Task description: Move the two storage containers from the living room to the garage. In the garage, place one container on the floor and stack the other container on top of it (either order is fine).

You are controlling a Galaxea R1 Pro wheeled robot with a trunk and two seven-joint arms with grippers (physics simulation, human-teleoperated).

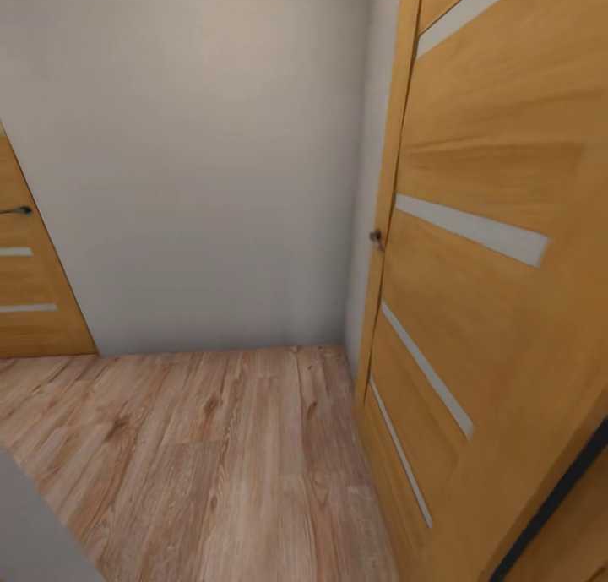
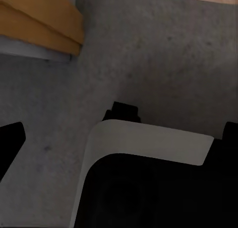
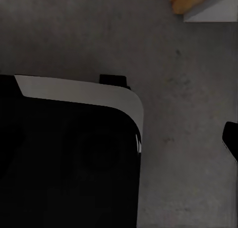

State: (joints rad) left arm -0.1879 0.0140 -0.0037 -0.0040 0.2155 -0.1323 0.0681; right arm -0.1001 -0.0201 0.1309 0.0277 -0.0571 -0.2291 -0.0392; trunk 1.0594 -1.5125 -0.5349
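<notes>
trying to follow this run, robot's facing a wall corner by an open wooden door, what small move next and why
Probably turn the base away from the pale wall. The head view has only wood floor and the orange door close at the right, with no bins ahead. Both wrist views look down on grey concrete, so it seems to straddle a doorway.

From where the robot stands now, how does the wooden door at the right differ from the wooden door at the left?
The right door stands close and swung open, showing four pale glass slits; the left door sits far back against the wall, cut by the picture's edge, showing two slits. The right door's handle looks like a small knob; the left door's handle is a dark lever. Both are orange wood.
</notes>
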